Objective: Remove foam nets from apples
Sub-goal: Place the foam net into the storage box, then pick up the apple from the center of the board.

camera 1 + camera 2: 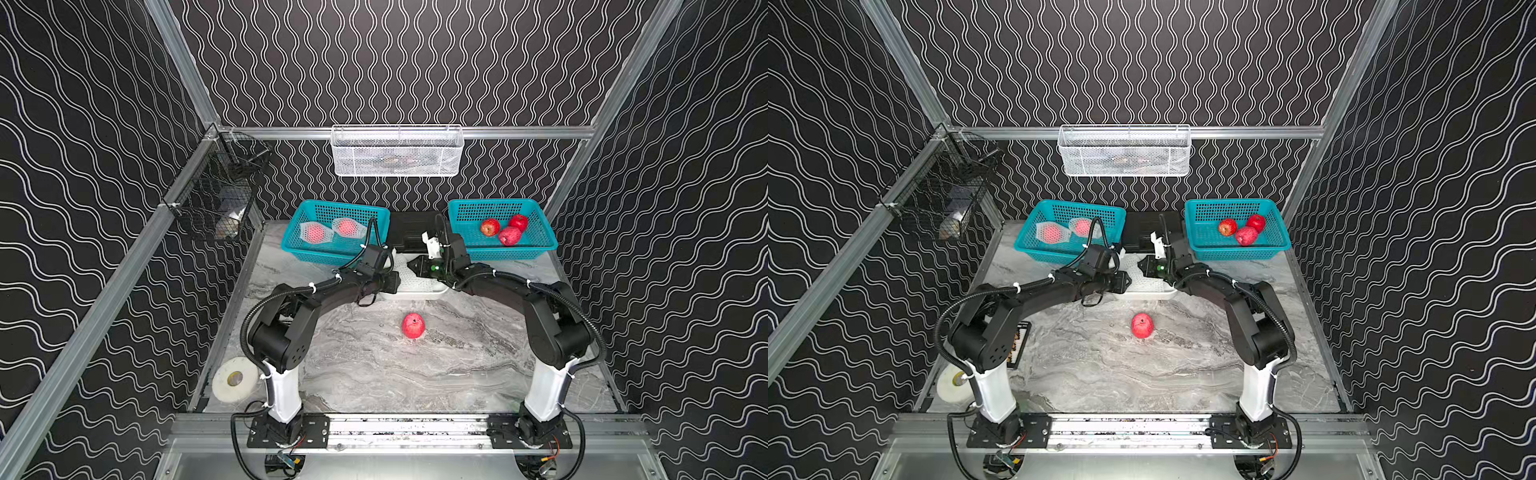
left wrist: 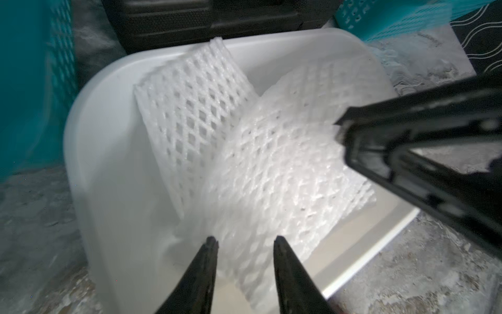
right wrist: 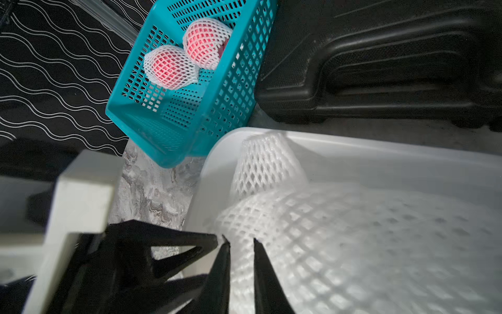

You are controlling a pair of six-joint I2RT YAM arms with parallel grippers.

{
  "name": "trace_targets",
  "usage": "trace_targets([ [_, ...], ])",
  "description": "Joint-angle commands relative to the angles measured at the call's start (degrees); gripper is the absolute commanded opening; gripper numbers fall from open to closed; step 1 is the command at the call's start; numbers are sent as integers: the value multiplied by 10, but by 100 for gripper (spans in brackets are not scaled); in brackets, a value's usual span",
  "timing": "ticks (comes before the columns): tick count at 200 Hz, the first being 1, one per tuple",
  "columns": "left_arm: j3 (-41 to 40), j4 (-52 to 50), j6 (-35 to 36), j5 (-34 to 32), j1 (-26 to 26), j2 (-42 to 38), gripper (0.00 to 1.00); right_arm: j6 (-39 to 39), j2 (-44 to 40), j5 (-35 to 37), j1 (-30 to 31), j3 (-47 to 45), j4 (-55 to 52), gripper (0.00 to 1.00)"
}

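Right now the step looks like dropping a stripped foam net point(image 2: 285, 168) into the white tub point(image 2: 108, 176): left tool point(image 2: 244, 240) spread above it, right tool point(image 3: 240, 242) barely parted beside it. It lies flat, long axis seemingly running from tool to tool. Next, I reckon, the bare apple point(image 1: 413, 325) on the surface point(image 1: 374, 374) wants lifting into the right basket point(image 1: 498, 251), gently

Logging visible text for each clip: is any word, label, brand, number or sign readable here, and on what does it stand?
No text can be read in any view.
Black case: moulded ridges only, no lettering visible.
Tape roll: the mark at its core is too small to read.
Circuit board below the left arm's base: any print is too small to read.
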Motion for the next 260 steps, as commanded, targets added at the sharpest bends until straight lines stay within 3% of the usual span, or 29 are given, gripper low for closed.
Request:
trace_targets([
  [1,8,3,16,-11,0,12,39,11,-34,-31,0,-17,31,21],
  [23,6,6,15,-4,0,17,39,-1,-98,-67,0,-56,52,24],
  [90,-14,26,4,13,0,-20,44,-19,-315,-196,1,-328,181,38],
  [112,-18,29,-1,12,0,-48,50,-21,-362,-193,3,-382,194,56],
  [136,-24,23,-4,6,0,-92,57,-23,-355,-170,6,-395,171,60],
  [167,-50,13,-7,-13,0,-163,77,-39,-333,-143,14,-387,141,75],
  [201,-116,6,-15,-25,-8,-247,92,-70,-294,-74,48,-350,81,86],
  [230,-205,14,-20,-30,-31,-324,97,-102,-270,-1,90,-325,33,90],
  [260,-292,-2,-31,-37,-56,-413,99,-103,-246,19,94,-326,36,94],
])
